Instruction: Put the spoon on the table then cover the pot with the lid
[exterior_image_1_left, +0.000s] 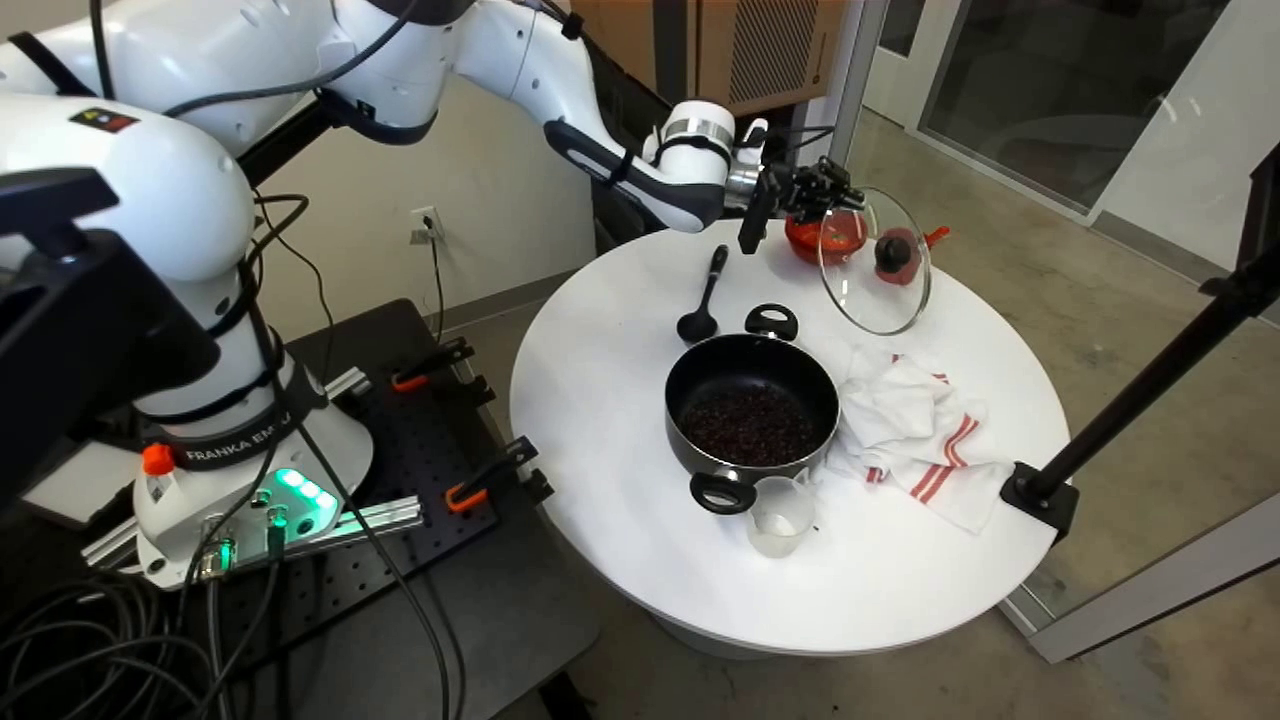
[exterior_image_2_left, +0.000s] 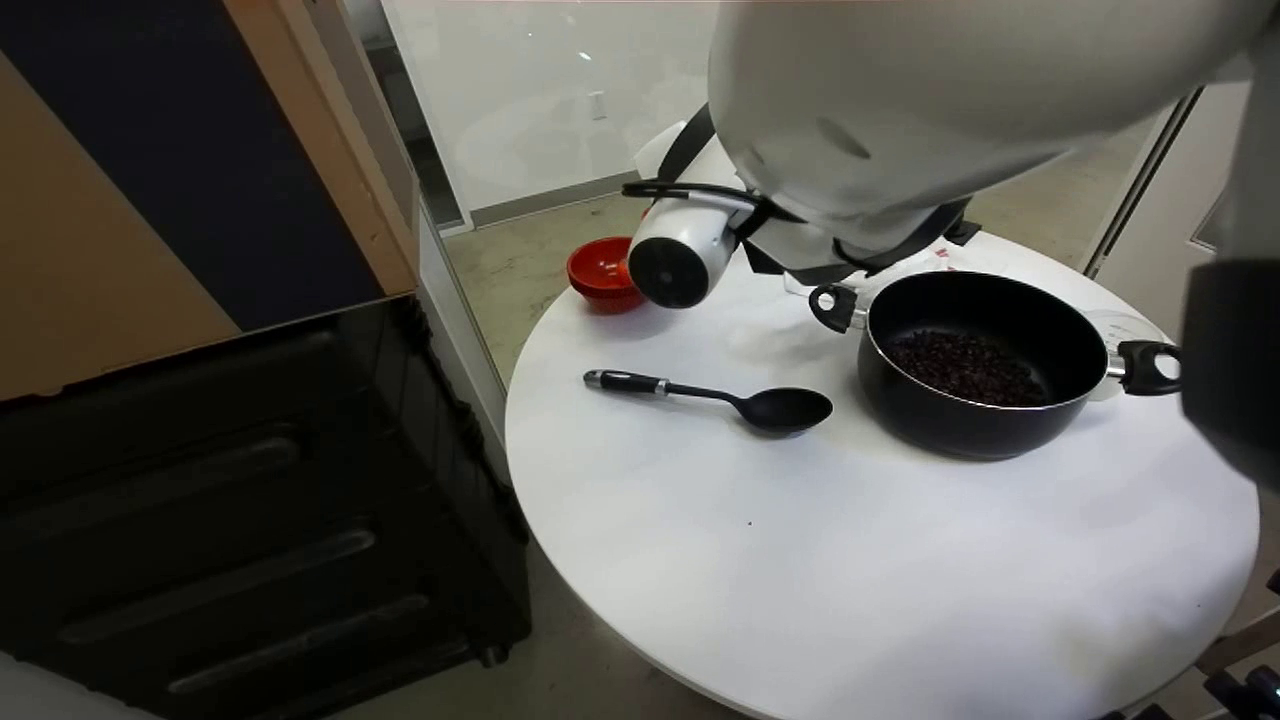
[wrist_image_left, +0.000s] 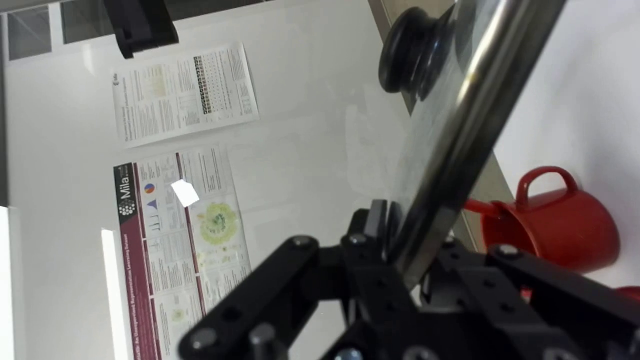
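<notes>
Sticker (exterior_image_1_left: 103, 120): on the white robot arm (exterior_image_1_left: 540, 60), its print too small to read
Base lettering (exterior_image_1_left: 235, 445): "FRANKA EM", ending covered
Green lights (exterior_image_1_left: 305, 487): glowing at the foot of the base
Wall outlet (exterior_image_1_left: 420, 226): low on the pale wall (exterior_image_1_left: 510, 220)
Bar clamps (exterior_image_1_left: 500, 468): black and orange, at the bench edge
Table (exterior_image_1_left: 600, 400): large, round, plain white top
Spoon (exterior_image_2_left: 702, 393): black, lying flat on the table
Pot (exterior_image_2_left: 960, 432): black, near the spoon, uncovered, dark beans (exterior_image_1_left: 755, 425) inside
Cardboard box (exterior_image_1_left: 785, 45): brown, behind the table
Jug (exterior_image_1_left: 780, 520): translucent, just beside a pot handle
Red bowl (exterior_image_2_left: 605, 298): towards the table's edge
Gripper (wrist_image_left: 407, 250): clenched on the rim of the glass lid (exterior_image_1_left: 868, 283)
Lid: held over the table, steeply tilted, well apart from the pot
Mug (wrist_image_left: 575, 230): red, upright, a red-handled utensil (wrist_image_left: 482, 206) jutting out
Dish towel (exterior_image_1_left: 915, 420): white, red-striped, rumpled beside the pot
Glass panel (exterior_image_1_left: 1080, 90): past the concrete floor (exterior_image_1_left: 990, 190)
Black pole (exterior_image_1_left: 1120, 420): fixed at the table's edge
Poster, wrist view (wrist_image_left: 185, 250): "Mila", "An Unsupervised Representation Learning Dataset"
Paper sheet (wrist_image_left: 185, 92): beside the poster, body print too small to read
</notes>
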